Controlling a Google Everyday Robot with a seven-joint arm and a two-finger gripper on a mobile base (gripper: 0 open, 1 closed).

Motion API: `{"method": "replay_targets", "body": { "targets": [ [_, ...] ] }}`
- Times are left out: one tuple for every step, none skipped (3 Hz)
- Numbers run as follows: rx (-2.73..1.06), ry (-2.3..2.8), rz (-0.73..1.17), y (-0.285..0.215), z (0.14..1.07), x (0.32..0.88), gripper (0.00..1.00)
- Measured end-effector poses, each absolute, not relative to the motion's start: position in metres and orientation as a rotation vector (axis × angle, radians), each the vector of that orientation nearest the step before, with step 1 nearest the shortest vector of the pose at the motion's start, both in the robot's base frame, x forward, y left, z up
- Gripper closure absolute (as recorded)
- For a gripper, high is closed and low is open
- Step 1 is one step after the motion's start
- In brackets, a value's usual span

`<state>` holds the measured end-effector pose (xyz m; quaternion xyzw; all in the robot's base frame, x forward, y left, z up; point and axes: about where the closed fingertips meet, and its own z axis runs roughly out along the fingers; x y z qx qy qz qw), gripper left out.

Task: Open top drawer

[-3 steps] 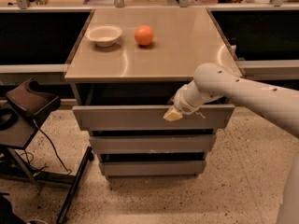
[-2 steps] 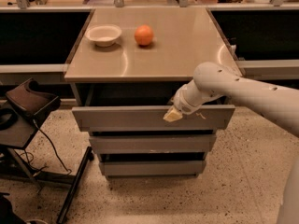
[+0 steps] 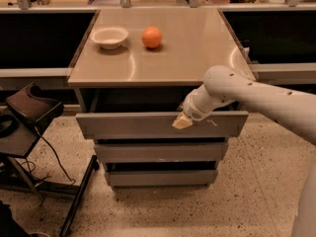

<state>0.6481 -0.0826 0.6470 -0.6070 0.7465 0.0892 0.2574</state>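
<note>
No visible change vs 1.0 s and 0.7 s ago: gripper (image 3: 181,122) at the same spot, top drawer (image 3: 128,125) out by the same amount, bowl (image 3: 109,36) and orange (image 3: 152,37) where they were on the countertop (image 3: 187,58)

Top drawer: directly below the countertop's front edge, partly pulled out. Its front stands forward of that edge with a dark gap between the two. Long axis runs left-right, parallel to the countertop's front edge. Flat face points at the camera, away from the countertop's back. Front looks level, not skewed. It is wider than the lower drawer fronts (image 3: 160,152) stacked under it, which sit further back beneath the countertop

Gripper: tan tip touching the upper edge of the top drawer's front, right of centre, just below the countertop's front edge. White arm (image 3: 256,95) comes in from the right, past the countertop's front right corner. The gripper is shut; can't tell whether it has hold of anything

Markings: small white scratch marks (image 3: 212,122) on the drawer front, below the countertop's front edge and toward its right end; scratches, not lettering

Bowl is white, back left on the countertop; orange beside it toward the middle, not touching. Black stand (image 3: 32,107) left of the countertop and lower than it
</note>
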Motion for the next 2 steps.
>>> {"method": "replay_targets", "body": {
  "targets": [
    [-1.645, 2.024, 0.242, -0.0835, 0.6478, 0.6465, 1.00],
    [-1.649, 2.021, 0.247, -0.0827, 0.6475, 0.6432, 1.00]
  ]
}}
